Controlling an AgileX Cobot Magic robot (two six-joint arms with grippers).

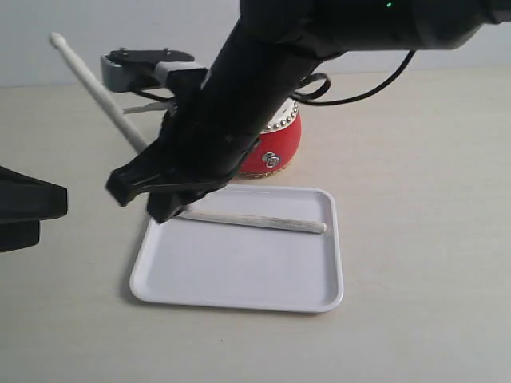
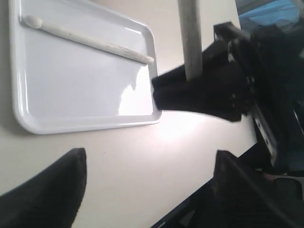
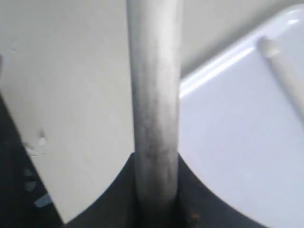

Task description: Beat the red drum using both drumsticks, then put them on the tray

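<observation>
one stick (image 1: 255,221) lies in the tray (image 1: 239,279), near the drum (image 1: 279,148). our left gripper (image 2: 149,185) gapes wide, empty. our right gripper (image 1: 152,195) pinches the other stick (image 1: 96,88) above the tray's corner, not yet laid down.

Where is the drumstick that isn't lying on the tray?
The drumstick is clamped in the right fingers, left of the red drum in the exterior view, slanting up-left above the table.

No legible text, red drum (image 1: 281,148) unmarked, tray (image 1: 239,275) unmarked
</observation>
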